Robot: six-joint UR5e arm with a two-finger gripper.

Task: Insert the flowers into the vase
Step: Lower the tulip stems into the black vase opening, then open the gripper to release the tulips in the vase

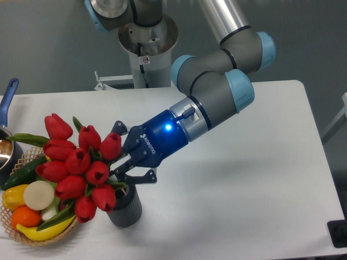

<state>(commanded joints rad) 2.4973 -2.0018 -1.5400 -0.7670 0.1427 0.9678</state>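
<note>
The flowers [81, 165], a bunch of red tulips with green stems and leaves, lean to the left with their heads over the basket. Their stem ends are at the mouth of the vase [126, 208], a short dark ribbed cylinder standing near the table's front edge. My gripper [118, 162] reaches in from the right, well above the vase's rim. Its jaws are closed around the stems right behind the tulip heads. The fingertips and most of the stems are hidden by the buds.
A wicker basket [38, 238] of produce, with a banana, an orange, a yellow pepper and green vegetables, sits directly left of the vase, under the tulip heads. A pan with a blue handle [8, 95] is at the left edge. The arm's base [146, 49] stands behind the table.
</note>
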